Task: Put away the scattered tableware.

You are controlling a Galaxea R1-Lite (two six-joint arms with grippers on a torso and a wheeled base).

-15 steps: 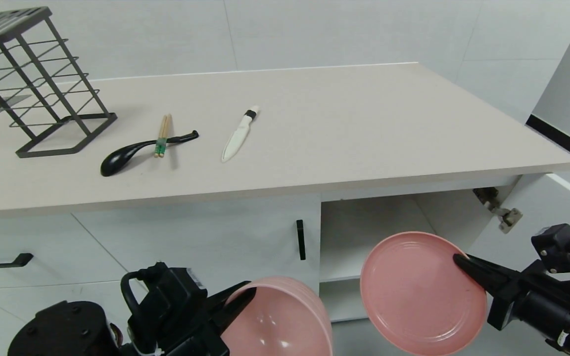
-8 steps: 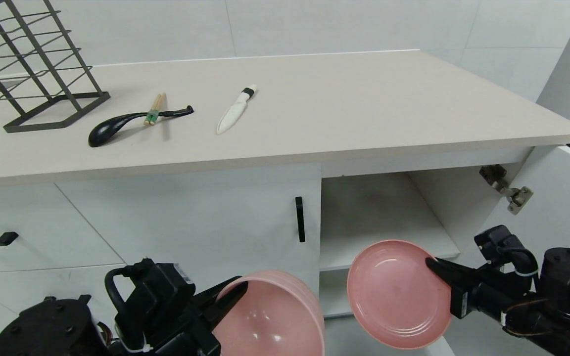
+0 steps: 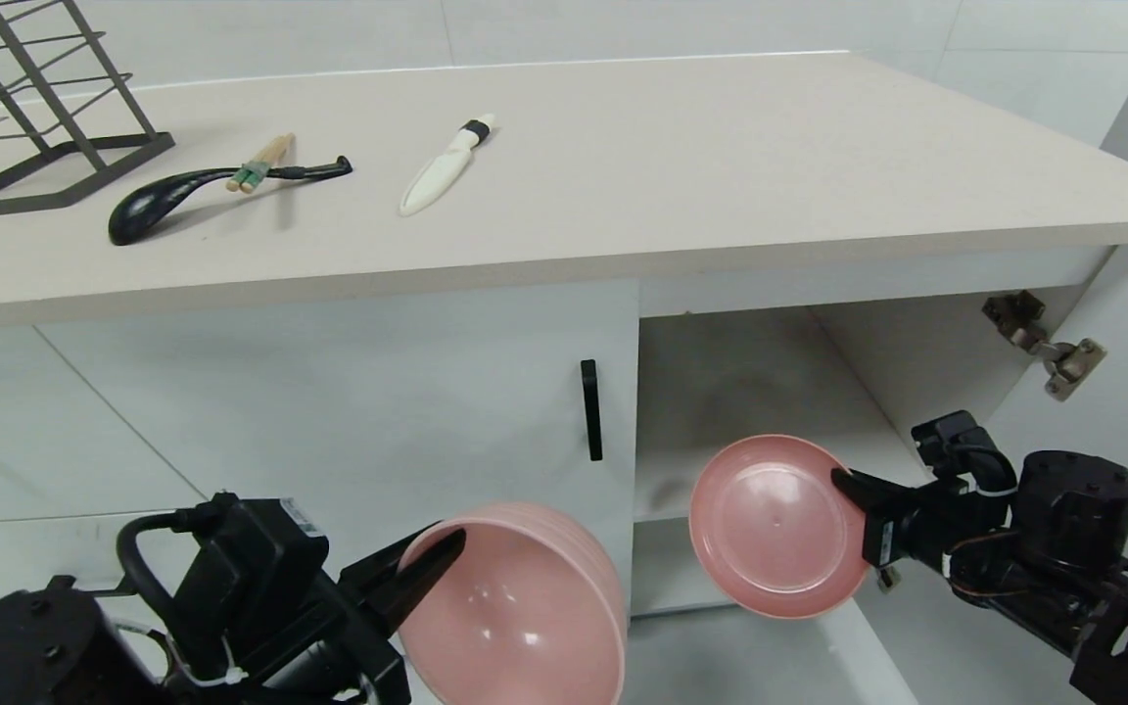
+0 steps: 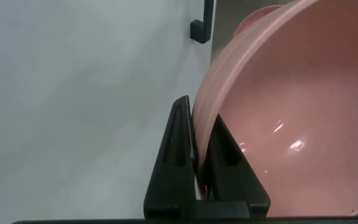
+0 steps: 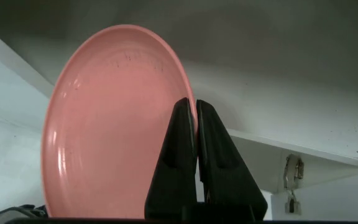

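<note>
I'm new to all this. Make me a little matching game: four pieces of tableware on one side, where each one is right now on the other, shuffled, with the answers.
Things:
1. pink plate
2. pink bowl
3. black spoon
4. white knife

Places:
A. on the counter, crossed by the chopsticks
B. rim pinched in the left pincer
C. alone on the counter
D. rim pinched in the right pincer, before the open cupboard

Pairs: 1-D, 2-B, 3-A, 4-C.
</note>
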